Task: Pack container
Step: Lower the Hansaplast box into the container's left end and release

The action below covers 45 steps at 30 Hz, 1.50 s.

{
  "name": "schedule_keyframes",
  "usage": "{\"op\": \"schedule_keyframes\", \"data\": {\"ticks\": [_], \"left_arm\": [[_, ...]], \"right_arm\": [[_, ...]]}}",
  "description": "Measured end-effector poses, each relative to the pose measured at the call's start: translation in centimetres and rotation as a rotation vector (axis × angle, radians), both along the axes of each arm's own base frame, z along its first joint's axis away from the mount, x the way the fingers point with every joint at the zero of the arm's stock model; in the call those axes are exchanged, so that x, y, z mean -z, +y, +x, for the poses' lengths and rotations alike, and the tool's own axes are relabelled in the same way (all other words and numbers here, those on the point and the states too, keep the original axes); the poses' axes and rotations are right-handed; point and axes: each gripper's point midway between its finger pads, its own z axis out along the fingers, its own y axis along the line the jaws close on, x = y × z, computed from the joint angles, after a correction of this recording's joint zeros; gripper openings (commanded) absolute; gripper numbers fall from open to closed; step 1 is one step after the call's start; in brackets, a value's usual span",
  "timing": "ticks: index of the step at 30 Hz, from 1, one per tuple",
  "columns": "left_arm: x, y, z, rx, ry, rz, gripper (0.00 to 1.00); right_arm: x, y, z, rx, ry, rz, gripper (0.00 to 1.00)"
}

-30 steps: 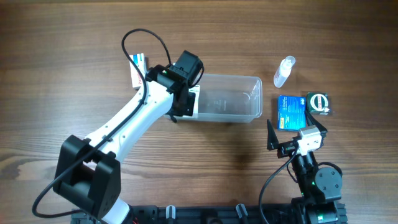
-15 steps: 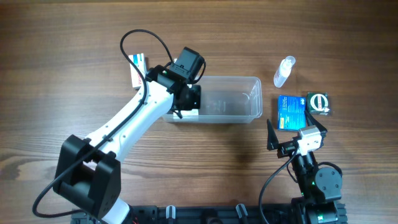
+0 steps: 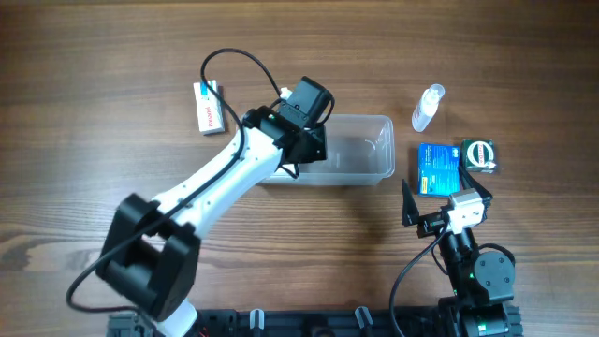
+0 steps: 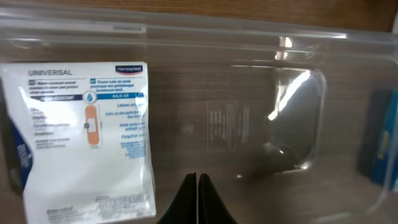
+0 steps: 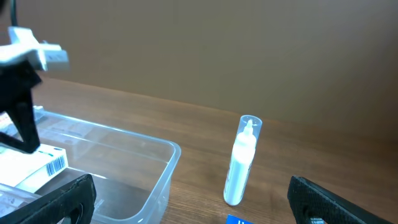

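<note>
The clear plastic container (image 3: 374,122) stands at the table's middle; it also shows in the left wrist view (image 4: 249,31) and the right wrist view (image 5: 168,162). A white plaster box (image 4: 87,137) lies flat in its left end, also seen in the right wrist view (image 5: 37,163). My left gripper (image 3: 312,150) hovers over the container's left half, shut and empty (image 4: 198,186), just right of the box. My right gripper (image 3: 447,208) is open and empty (image 5: 189,208), low at the front right.
A small clear bottle (image 3: 428,108) stands right of the container, also in the right wrist view (image 5: 242,162). A blue box (image 3: 438,168) and a green-black box (image 3: 480,155) lie beside it. A small white-and-red box (image 3: 208,106) lies at the back left.
My left arm has swung right along the container, uncovering the white-and-red box on the table. The white plaster box now lies in the container's left end. The right arm has not moved.
</note>
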Motion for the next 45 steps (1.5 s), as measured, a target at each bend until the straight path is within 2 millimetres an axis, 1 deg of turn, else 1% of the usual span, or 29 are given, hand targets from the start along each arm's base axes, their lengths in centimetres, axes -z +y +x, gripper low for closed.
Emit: {"op": "schedule_keyframes", "data": {"ticks": [2,4,8,13,18,23,29,34,40,45], "left_arm": [[1.2,0.1,0.2,-0.007,0.015,0.018,0.04],[1.7,0.2,0.5,-0.017,0.008,0.034,0.04],[2.3,0.3,1.2,-0.031,-0.01,0.053,0.04],[3.6,0.4,1.5,-0.039,-0.006,0.074,0.04],[4.1,0.7,2.0,-0.049,-0.02,0.098,0.04],[5.5,1.0,2.1,-0.053,-0.006,0.127,0.04],[5.6,1.8,2.5,-0.07,-0.03,0.171,0.04],[5.7,2.4,2.2,-0.075,-0.023,0.202,0.04],[5.9,3.9,1.6,-0.081,-0.006,0.273,0.04],[5.8,4.2,1.6,-0.045,-0.016,0.302,0.04]], "right_arm": [[0.0,0.0,0.0,0.0,0.0,0.0,1.0],[0.0,0.0,0.0,0.0,0.0,0.0,1.0],[0.0,0.0,0.0,0.0,0.0,0.0,1.0],[0.0,0.0,0.0,0.0,0.0,0.0,0.99],[0.0,0.0,0.0,0.0,0.0,0.0,1.0],[0.0,0.0,0.0,0.0,0.0,0.0,1.0],[0.0,0.0,0.0,0.0,0.0,0.0,1.0],[0.0,0.0,0.0,0.0,0.0,0.0,1.0],[0.0,0.0,0.0,0.0,0.0,0.0,1.0],[0.0,0.0,0.0,0.0,0.0,0.0,1.0]]}}
